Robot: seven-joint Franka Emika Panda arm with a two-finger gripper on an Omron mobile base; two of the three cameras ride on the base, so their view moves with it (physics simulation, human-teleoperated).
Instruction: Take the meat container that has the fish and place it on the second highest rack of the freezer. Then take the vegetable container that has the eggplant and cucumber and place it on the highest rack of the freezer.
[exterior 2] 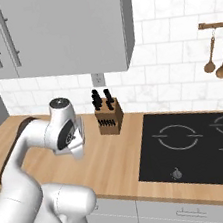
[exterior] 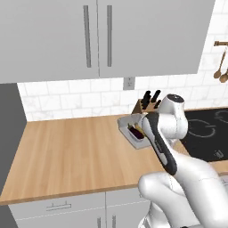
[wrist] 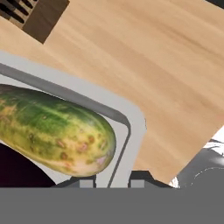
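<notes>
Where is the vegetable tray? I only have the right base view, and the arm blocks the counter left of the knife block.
Observer: In the left base view the grey tray sits on the wooden counter, just in front of the knife block.
Operator: Does it hold both vegetables?
Observer: Yes. The hand view shows the cucumber lying beside the dark eggplant inside it.
Operator: And the gripper?
Observer: The gripper straddles the tray's wall near a corner, one fingertip inside and one outside. I cannot tell whether it clamps the wall.
</notes>
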